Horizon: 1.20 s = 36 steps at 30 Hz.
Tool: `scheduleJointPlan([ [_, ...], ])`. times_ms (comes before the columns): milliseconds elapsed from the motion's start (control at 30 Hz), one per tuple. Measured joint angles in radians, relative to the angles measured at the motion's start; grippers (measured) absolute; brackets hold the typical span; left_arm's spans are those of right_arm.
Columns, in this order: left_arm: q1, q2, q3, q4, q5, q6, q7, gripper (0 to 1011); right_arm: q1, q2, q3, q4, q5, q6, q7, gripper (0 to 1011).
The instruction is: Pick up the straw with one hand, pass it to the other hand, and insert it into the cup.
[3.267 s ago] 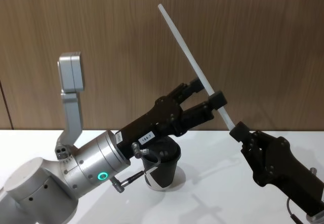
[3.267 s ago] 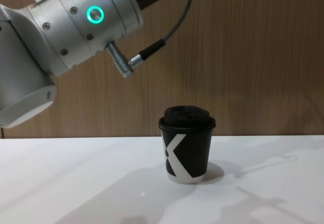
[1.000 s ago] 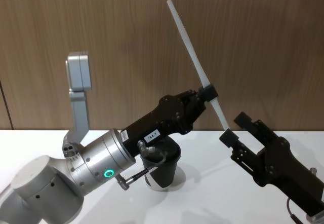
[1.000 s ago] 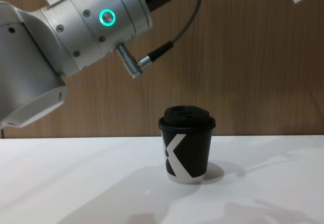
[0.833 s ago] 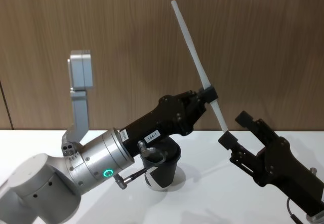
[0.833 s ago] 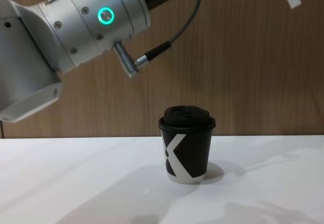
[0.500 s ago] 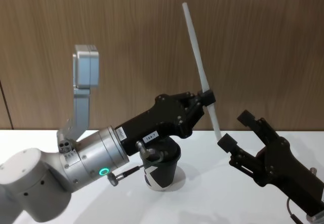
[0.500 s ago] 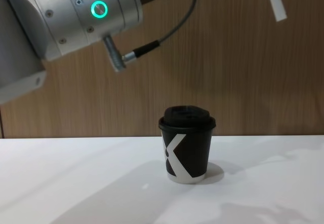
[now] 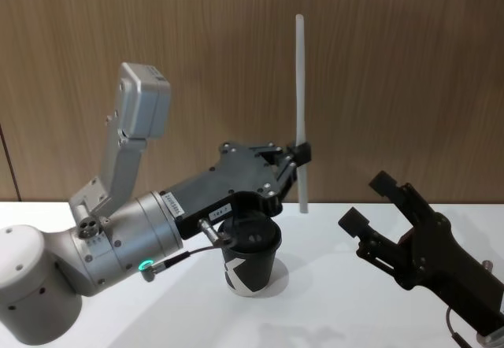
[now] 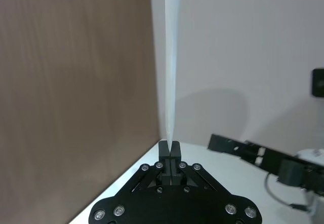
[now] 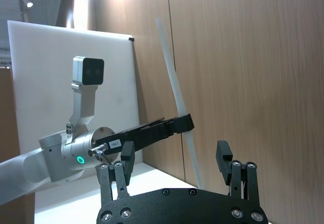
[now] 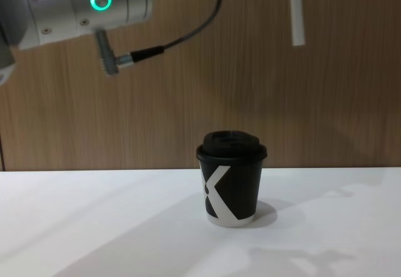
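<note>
My left gripper (image 9: 300,156), long and black on a silver-grey cylinder with a green ring light, is shut on the thin white straw (image 9: 299,80). The straw stands upright, its lower end hanging just right of and above the cup (image 9: 250,263). The cup (image 12: 232,186) is black with a domed lid and a white K mark, and stands on the white table (image 9: 331,301). The all-black right gripper (image 9: 367,201) is open, low to the right, apart from the straw. The left wrist view shows the fingertips (image 10: 169,148) pinching the straw (image 10: 170,72). The straw's lower end (image 12: 296,14) shows in the chest view.
A brown wood-panel wall (image 9: 409,64) stands behind the table. The left arm's silver cylinder (image 12: 81,1) and its dark cable (image 12: 188,36) hang above the table's left side. The right wrist view shows the left gripper (image 11: 188,123) holding the straw (image 11: 174,97).
The left gripper closed on the straw and the right gripper let go and opened. The left gripper has since swung the straw from tilted to upright and moved it left, toward the cup.
</note>
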Motion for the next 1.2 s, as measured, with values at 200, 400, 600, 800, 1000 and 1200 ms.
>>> scheduleJointPlan([
  [200,0.012,0.026,-0.003,-0.041,0.074,0.018,0.079,5,0.000,0.000,0.000,0.000,0.000,0.000,0.000,1001],
  [400,0.028,0.041,-0.005,-0.066,0.136,0.031,0.146,5,0.000,0.000,0.000,0.000,0.000,0.000,0.000,1001],
  [600,0.052,0.047,-0.006,-0.074,0.201,0.035,0.218,5,0.000,0.000,0.000,0.000,0.000,0.000,0.000,1001],
  [800,0.065,0.042,-0.006,-0.062,0.226,0.037,0.249,4,0.000,0.000,0.000,0.000,0.000,0.000,0.000,1001],
  [1000,0.077,0.025,-0.012,-0.033,0.223,0.038,0.256,5,0.000,0.000,0.000,0.000,0.000,0.000,0.000,1001],
  [1200,0.084,0.006,-0.024,-0.006,0.195,0.036,0.244,4,0.000,0.000,0.000,0.000,0.000,0.000,0.000,1001],
])
